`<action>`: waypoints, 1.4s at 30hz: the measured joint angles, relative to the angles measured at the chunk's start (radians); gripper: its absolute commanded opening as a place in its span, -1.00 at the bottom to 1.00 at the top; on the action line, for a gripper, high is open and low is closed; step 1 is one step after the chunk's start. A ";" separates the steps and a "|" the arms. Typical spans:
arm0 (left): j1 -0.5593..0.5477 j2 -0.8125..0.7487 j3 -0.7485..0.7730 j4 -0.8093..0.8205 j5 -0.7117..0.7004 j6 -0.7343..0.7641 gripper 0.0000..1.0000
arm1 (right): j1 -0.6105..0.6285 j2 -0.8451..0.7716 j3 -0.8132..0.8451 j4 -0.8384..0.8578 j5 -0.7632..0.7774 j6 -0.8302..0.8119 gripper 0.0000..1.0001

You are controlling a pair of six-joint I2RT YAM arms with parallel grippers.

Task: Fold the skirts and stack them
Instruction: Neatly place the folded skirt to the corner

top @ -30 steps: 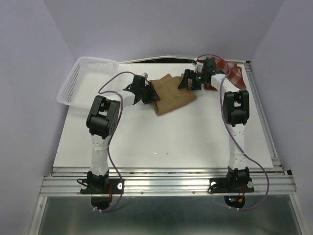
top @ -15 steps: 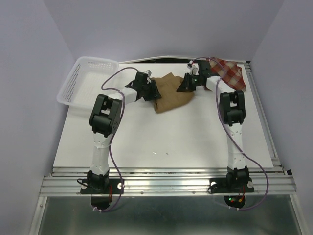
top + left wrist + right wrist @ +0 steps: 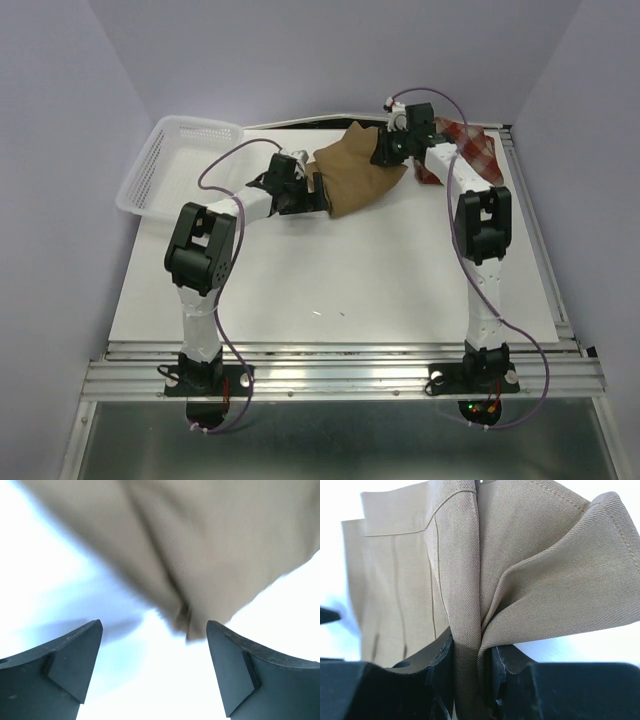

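While the right gripper (image 3: 468,652) pinches the tan skirt (image 3: 545,570), the left gripper (image 3: 154,627) gapes, seemingly empty.

Open tabletop (image 3: 330,270) near; basket (image 3: 138,180) left, plaid skirt (image 3: 484,147) right.

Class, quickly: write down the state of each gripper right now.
Left gripper: open, gripping nothing.
Right gripper: closed on the tan skirt.
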 measured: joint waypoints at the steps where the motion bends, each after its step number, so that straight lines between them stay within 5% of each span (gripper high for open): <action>1: 0.000 -0.017 -0.017 -0.003 -0.002 0.010 0.97 | 0.000 -0.022 0.000 0.004 0.021 -0.016 -0.99; 14: 0.000 -0.102 -0.095 -0.040 0.006 0.083 0.97 | -0.005 -0.092 0.049 0.017 0.218 -0.176 -0.99; 42: 0.000 -0.124 -0.127 -0.050 0.036 0.094 0.97 | -0.126 -0.092 0.198 -0.006 0.254 -0.402 -0.99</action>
